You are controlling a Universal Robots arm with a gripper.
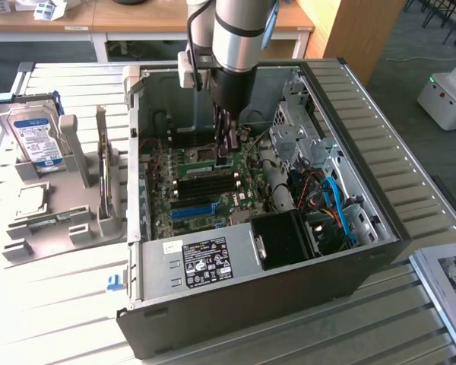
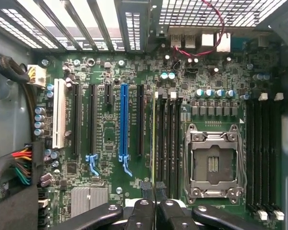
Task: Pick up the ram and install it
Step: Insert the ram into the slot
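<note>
Pinched edge-on between narrow jaws: the ram (image 1: 200, 157), low inside the computer case (image 1: 235, 319). Long axis parallel to the black memory slots (image 2: 175, 139) beside the processor socket (image 2: 213, 163), in line with the outermost slot. Seated or hovering, cannot tell.

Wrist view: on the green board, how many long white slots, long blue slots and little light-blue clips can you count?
Long white slot: 1
Long blue slot: 1
Light-blue clips: 2
Total: 4
</note>
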